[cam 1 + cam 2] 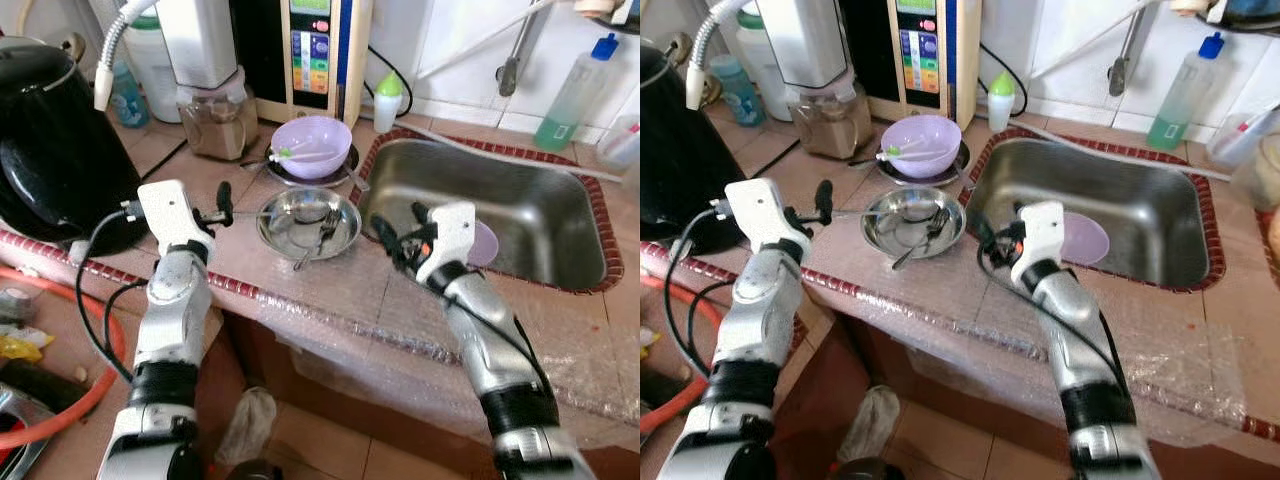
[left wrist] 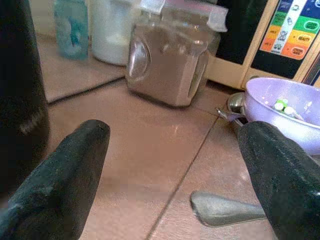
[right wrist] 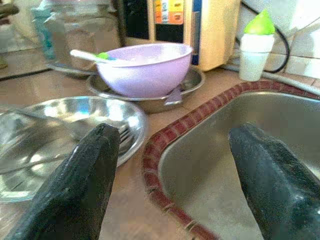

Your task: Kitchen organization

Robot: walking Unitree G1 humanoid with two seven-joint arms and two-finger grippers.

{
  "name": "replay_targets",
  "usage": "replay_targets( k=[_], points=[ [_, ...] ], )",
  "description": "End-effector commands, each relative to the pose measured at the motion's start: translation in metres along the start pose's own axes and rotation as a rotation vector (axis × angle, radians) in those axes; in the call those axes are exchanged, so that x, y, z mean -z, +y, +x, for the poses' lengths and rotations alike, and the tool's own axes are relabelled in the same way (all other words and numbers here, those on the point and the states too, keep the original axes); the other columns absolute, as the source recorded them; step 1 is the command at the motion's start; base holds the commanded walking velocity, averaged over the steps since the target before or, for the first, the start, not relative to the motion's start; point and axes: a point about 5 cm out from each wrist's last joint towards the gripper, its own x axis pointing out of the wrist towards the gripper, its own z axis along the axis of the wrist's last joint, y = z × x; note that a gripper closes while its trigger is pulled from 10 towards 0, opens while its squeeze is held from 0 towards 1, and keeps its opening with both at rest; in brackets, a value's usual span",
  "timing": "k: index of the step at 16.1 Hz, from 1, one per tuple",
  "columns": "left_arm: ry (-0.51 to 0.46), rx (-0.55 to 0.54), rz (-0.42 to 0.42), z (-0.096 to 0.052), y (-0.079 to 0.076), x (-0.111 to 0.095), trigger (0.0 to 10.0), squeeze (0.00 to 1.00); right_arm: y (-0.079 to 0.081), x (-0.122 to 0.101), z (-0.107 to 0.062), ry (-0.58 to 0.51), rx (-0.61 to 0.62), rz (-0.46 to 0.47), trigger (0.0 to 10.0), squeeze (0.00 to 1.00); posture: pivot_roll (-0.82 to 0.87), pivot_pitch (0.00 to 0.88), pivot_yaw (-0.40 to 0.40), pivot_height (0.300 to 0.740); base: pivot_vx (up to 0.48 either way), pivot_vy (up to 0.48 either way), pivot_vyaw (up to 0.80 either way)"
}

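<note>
Far left of the worktop: black kettle, then one jar of brown powder at the back by the dispenser. Left gripper hovers low over the worktop just left of the steel bowl, fingers apart, holding nothing. A spoon handle sticks out over the steel bowl's rim just ahead of those fingers, nearer one fingertip, long axis running left-right toward the bowl. Steel bowl sits mid-worktop near the front edge, with a fork and what looks like another utensil inside; exact count can't be told. Behind it, one purple bowl with a green-white spoon, stacked on a steel plate. Right gripper sits at the sink's left rim, between steel bowl and basin, fingers spread, empty. One purple lid or dish lies in the sink behind it. Left arm is nearer the spoon handle; right arm is nearer the sink item. Bottles: one small green-capped, one green soap bottle at the back right.
</note>
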Motion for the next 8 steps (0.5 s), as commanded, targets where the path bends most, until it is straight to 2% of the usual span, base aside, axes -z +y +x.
replay_targets(
  k=[1,4,7,8],
  points=[
    [0.021,-0.011,-0.031,0.003,0.0,0.001,10.0,0.0,0.005,-0.008,0.001,-0.009,-0.035,-0.025,10.0,0.0,-0.01,0.0,0.066,0.74,0.0,0.0,0.0],
    [0.079,0.021,-0.149,0.005,-0.008,0.008,10.0,0.0,0.016,-0.008,-0.001,0.002,-0.085,-0.06,10.0,0.0,-0.02,0.0,0.069,0.74,0.0,0.0,0.0],
    [0.117,0.032,-0.212,0.003,-0.015,0.015,10.0,0.0,0.019,-0.009,-0.002,0.021,-0.096,-0.078,10.0,0.0,-0.02,0.0,0.07,0.74,0.0,0.0,0.0],
    [0.126,0.032,-0.222,0.003,-0.015,0.017,8.9,0.0,0.019,-0.01,-0.002,0.023,-0.097,-0.081,10.0,0.0,-0.02,0.0,0.07,0.74,0.0,0.0,0.0]
  ],
)
